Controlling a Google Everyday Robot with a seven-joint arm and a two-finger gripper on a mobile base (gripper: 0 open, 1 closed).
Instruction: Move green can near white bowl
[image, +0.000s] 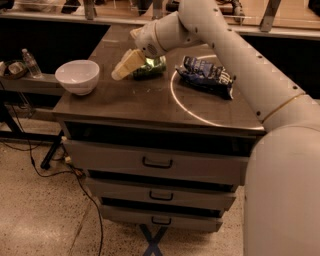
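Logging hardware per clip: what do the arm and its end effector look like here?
The arm is white, built of thick rounded segments with thin tan bands at the joints and a row of small dark dots. No cables show. The end effector, beside the green can, is cream-coloured.

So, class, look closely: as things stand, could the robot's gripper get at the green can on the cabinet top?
Probably yes. The gripper sits right beside the green can, on its white bowl side, with nothing between them; the blue bag lies apart on the other side.
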